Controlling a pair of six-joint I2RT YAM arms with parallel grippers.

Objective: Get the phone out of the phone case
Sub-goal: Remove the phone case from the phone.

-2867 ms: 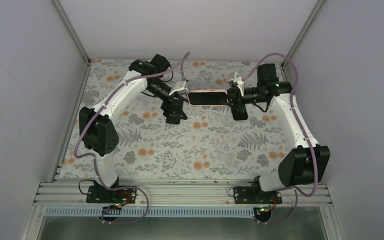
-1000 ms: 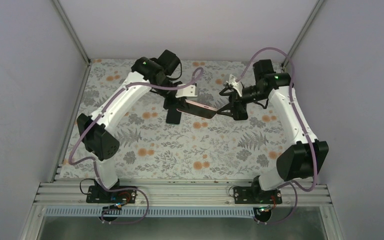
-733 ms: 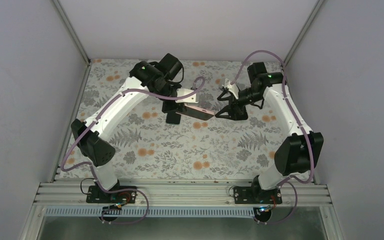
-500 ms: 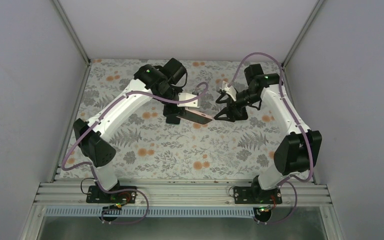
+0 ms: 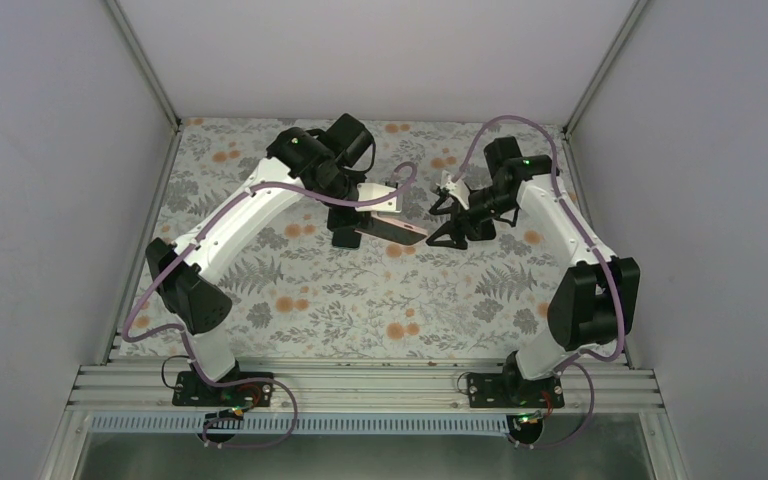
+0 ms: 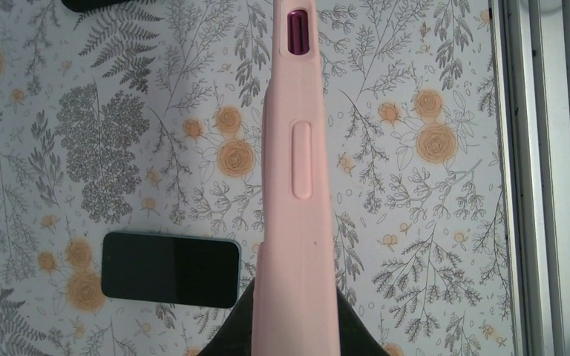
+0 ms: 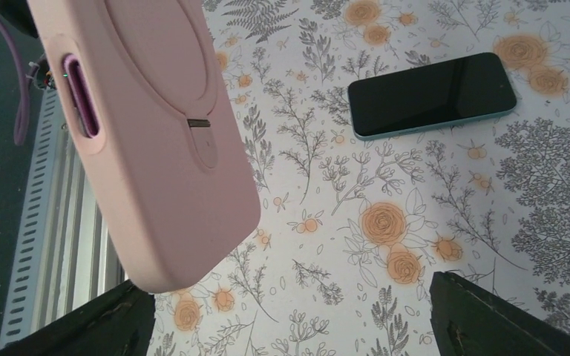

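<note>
My left gripper (image 5: 365, 222) is shut on one end of the pink phone case (image 5: 397, 232) and holds it tilted above the table. In the left wrist view the phone case (image 6: 297, 193) runs edge-on away from my left gripper (image 6: 295, 330), and purple shows through its end slot. A phone (image 6: 171, 268) with a black screen and teal rim lies flat on the table, under the left wrist (image 5: 345, 237). My right gripper (image 5: 447, 232) is open just off the case's free end. In the right wrist view the phone case (image 7: 156, 148) hangs above my right gripper's (image 7: 293, 326) left finger (image 7: 89, 326), untouched, and the phone (image 7: 430, 95) lies beyond.
The floral table cover (image 5: 410, 300) runs to grey walls on three sides. A metal rail (image 5: 360, 385) carries both arm bases at the near edge. Purple cables loop over both wrists.
Only the right gripper held the case level at first. Since then the right one has let go, the left has tipped the case's free end down, and the open right gripper has moved down beside that end.
</note>
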